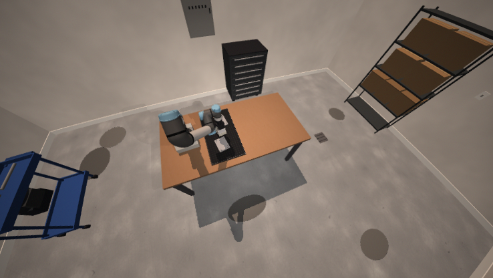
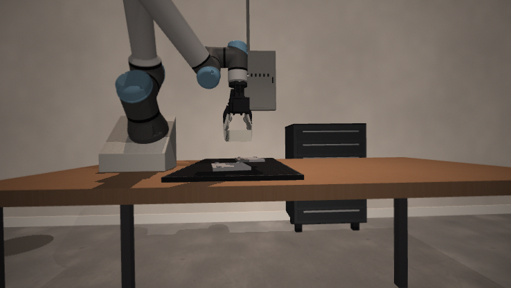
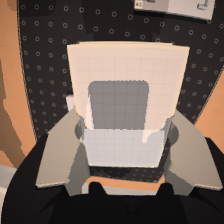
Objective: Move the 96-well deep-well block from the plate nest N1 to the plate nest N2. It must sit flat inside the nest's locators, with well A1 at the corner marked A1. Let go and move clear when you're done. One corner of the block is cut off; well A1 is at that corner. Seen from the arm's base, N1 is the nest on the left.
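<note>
My gripper is shut on the white 96-well deep-well block and holds it well above the black perforated mat. In the wrist view the block fills the middle, with my grey fingers on its two sides. Two grey plate nests lie on the mat below: one nearer the camera and one farther back. In the overhead view one nest shows in front of the arm, and the other is partly hidden under my wrist. An edge of a nest with a label shows at the top of the wrist view.
The arm's base stands on a grey pedestal at the table's left. A black drawer cabinet stands behind the wooden table. A grey wall box hangs behind the gripper. A blue cart and a shelf rack stand far off.
</note>
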